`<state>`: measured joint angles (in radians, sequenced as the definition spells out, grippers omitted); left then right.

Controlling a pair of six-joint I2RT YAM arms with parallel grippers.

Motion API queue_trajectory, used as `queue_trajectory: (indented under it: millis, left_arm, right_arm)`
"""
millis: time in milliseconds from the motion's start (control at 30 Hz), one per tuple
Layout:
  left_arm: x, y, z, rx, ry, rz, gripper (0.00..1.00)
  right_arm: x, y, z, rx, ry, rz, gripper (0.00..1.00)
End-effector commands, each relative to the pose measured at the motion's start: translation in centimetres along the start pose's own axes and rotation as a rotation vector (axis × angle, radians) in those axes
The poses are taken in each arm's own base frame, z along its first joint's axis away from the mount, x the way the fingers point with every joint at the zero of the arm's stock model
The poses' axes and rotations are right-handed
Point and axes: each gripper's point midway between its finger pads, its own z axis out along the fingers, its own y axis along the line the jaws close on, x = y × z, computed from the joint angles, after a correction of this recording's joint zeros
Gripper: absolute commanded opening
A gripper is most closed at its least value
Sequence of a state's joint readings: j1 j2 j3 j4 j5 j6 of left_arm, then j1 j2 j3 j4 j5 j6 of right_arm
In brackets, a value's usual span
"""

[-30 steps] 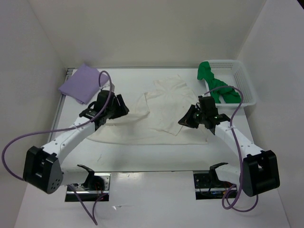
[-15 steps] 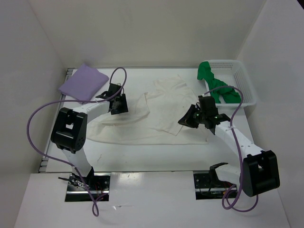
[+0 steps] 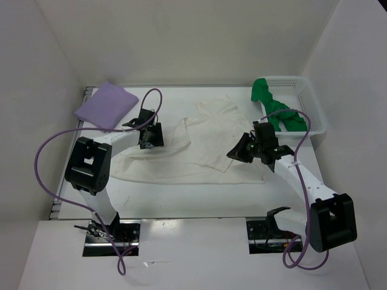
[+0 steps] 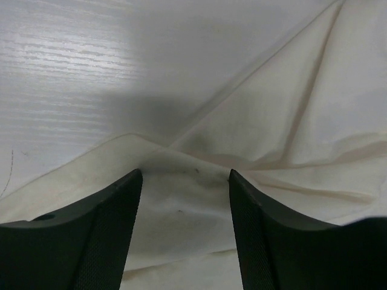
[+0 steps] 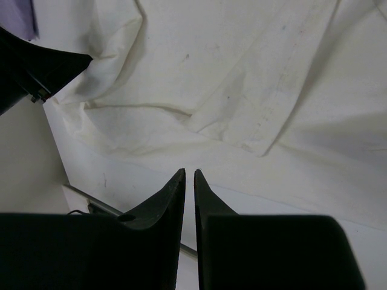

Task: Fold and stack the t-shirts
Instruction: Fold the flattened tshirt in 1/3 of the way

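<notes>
Where the top view looks down on the table (image 3: 181,196), the left gripper (image 3: 151,136) sits low over the left edge of the white shirt (image 3: 205,139), which lies spread and rumpled across the middle. Its jaws cannot be judged from up there. The right gripper (image 3: 239,152) hangs by the shirt's right side, above a folded-in flap; its fingers are too dark and small to read. A purple shirt (image 3: 107,106) lies folded at the far left corner. A green shirt (image 3: 275,109) hangs half out of the basket (image 3: 311,103) at the far right. Plain pale walls close in the table on three sides, and a purple cable loops from each arm.

Seen from the left wrist, the left gripper (image 4: 184,175) stands released, its two dark fingers (image 4: 103,235) well apart. Between them rises a soft ridge of the white shirt (image 4: 290,121), smudged grey at the crease. Whether the fingertips touch the cloth cannot be told. Bare table (image 4: 72,60) with a faint grain fills the upper left.

From the right wrist, the right gripper (image 5: 189,172) is drawn nearly together, only a sliver showing between the fingers (image 5: 163,208), and nothing is caught in it. It hovers over the white shirt (image 5: 230,78). At upper left, part of the left arm (image 5: 36,72) shows, with a corner of the purple shirt (image 5: 18,18) beyond.
</notes>
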<state>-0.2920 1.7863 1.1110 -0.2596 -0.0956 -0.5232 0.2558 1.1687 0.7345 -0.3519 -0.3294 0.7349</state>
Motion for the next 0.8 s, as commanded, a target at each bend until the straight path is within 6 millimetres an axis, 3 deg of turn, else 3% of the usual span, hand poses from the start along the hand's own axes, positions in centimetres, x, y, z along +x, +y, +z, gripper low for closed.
queue_trajectory:
  millis: [0, 33, 67, 200, 300, 367, 567, 767]
  left_arm:
    - [-0.1, 0.1, -1.2, 0.005, -0.012, 0.006, 0.67]
    - [-0.1, 0.2, -1.1, -0.003, -0.016, 0.006, 0.65]
    - [0.4, 0.4, -1.0, -0.008, -0.005, 0.007, 0.52]
    - [0.1, 0.5, -1.0, -0.014, -0.018, -0.003, 0.20]
    - [-0.5, 0.2, -1.6, -0.004, -0.038, -0.014, 0.10]
    - [-1.1, 0.1, -2.2, -0.003, -0.062, -0.040, 0.06]
    - [-4.2, -1.2, -6.7, 0.055, -0.172, -0.079, 0.00]
    - [-6.1, -1.1, -8.2, 0.082, -0.219, -0.126, 0.00]
  right_arm:
    - [-0.5, 1.2, -0.5, -0.045, -0.031, -0.032, 0.15]
    - [-0.5, 1.2, -0.5, -0.045, -0.031, -0.032, 0.15]
    - [-0.5, 1.2, -0.5, -0.045, -0.031, -0.032, 0.15]
    - [-0.5, 1.2, -0.5, -0.045, -0.031, -0.032, 0.15]
    - [-0.6, 1.4, -0.7, -0.051, -0.037, -0.035, 0.15]
    - [-0.6, 1.4, -0.7, -0.051, -0.038, -0.035, 0.15]
    - [-0.6, 1.4, -0.7, -0.051, -0.038, -0.035, 0.15]
    - [-0.7, 1.3, -0.3, -0.044, -0.030, -0.040, 0.15]
